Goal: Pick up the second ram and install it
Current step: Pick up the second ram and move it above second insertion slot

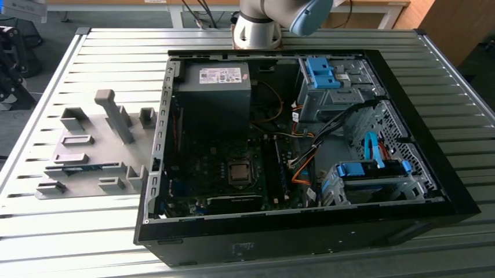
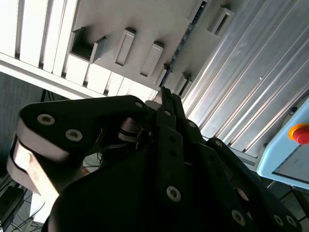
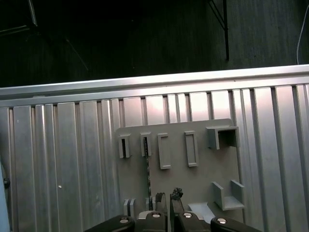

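Ribbed metal worktop (image 1: 93, 58) is carrying an open computer case (image 1: 433, 191). Toward the exterior view's left it is also carrying a grey holder plate (image 1: 97, 153) with raised blocks.

Exterior view: the arm (image 1: 257, 26) is rising from its base at the far edge of the worktop, behind the case, and is leaving the frame at the top. The second ram (image 1: 83, 168) is lying on edge in the holder plate, near the plate's front edge and well apart from the case. Orange and black cables (image 1: 303, 165) are crossing the case interior beside the motherboard.

Second wrist view: the tool (image 2: 166, 96) is hanging over the holder plate (image 2: 145, 19). Its black fingers are clenched together and are gripping nothing. The second ram (image 2: 185, 41) is showing as a thin dark strip on the plate, beyond the fingertips. A red button (image 2: 300, 133) is sitting on a pale blue box at the worktop's edge.

First wrist view: the tool (image 3: 169, 195) is pointing down at the holder plate (image 3: 203, 171). The second ram (image 3: 148, 176) is standing edge-on, running from a slotted block toward the tool and passing well below the fingertips. They are not touching.
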Tool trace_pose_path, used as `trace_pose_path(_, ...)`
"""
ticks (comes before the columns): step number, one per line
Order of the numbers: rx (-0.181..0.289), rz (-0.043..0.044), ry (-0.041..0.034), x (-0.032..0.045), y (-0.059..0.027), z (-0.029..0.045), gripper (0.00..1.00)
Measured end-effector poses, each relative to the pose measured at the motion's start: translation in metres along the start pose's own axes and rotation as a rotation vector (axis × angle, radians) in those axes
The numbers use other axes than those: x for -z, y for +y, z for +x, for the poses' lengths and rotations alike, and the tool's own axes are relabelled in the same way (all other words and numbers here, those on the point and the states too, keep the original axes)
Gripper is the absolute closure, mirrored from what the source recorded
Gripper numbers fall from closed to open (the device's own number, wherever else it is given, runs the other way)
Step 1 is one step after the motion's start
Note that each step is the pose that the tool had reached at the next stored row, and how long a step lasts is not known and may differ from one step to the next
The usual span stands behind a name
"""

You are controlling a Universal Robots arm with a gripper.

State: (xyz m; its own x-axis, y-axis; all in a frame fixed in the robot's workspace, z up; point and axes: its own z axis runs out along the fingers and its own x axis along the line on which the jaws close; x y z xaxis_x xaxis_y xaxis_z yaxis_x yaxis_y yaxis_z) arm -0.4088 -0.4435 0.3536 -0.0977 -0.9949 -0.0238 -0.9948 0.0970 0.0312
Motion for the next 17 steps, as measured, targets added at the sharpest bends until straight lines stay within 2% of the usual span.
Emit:
trace_pose_path(1,0.0,0.0,0.0,0.0,0.0,0.0,0.84)
trace_pose_path(3,0.0,0.0,0.0,0.0,0.0,0.0,0.71)
trace_pose_path(6,0.0,0.0,0.0,0.0,0.0,0.0,0.65)
trace_pose_path(7,0.0,0.0,0.0,0.0,0.0,0.0,0.58)
trace_pose_path(13,0.005,0.0001,-0.0001,-0.0009,0.0,0.0001,0.58)
trace_pose_path(17,0.04,-0.0011,0.0012,-0.0065,-0.0003,0.0005,0.58)
